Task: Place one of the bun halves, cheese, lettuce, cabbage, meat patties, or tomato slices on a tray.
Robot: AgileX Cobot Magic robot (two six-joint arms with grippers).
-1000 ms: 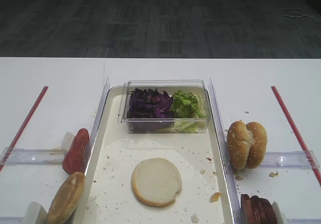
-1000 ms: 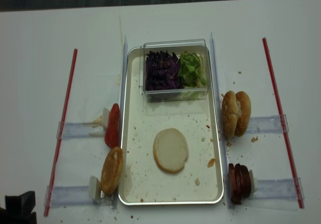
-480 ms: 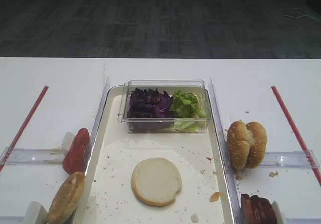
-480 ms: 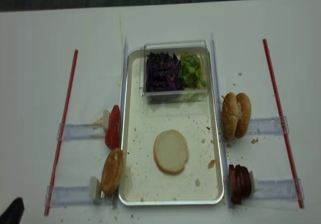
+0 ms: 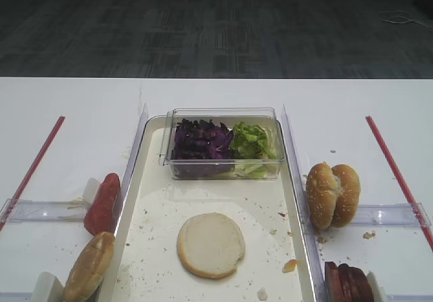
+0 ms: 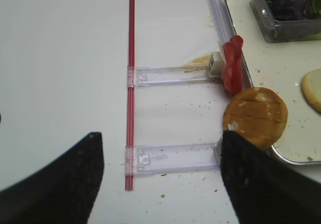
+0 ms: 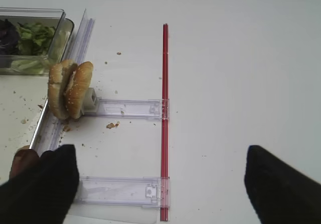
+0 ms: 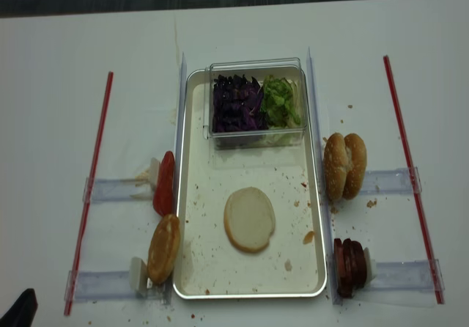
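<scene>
One plain bun half (image 5: 211,244) lies cut face up on the crumb-speckled tray (image 5: 152,200); lettuce (image 5: 252,141) and cabbage (image 5: 201,140) sit in the clear box (image 5: 223,170) at the tray's far end. Tomato slices (image 5: 103,202) stand left of the tray, meat patties (image 5: 348,282) right, near the sesame bun pair (image 5: 332,195). Left tool (image 6: 160,184) over the desk (image 5: 67,112), fingers wide apart, holding nothing. Right tool (image 7: 160,184) likewise spread, empty

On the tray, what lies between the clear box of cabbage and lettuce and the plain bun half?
Only bare tray floor with scattered crumbs lies between the clear box and the plain bun half, clearest in the realsense high view.
</scene>
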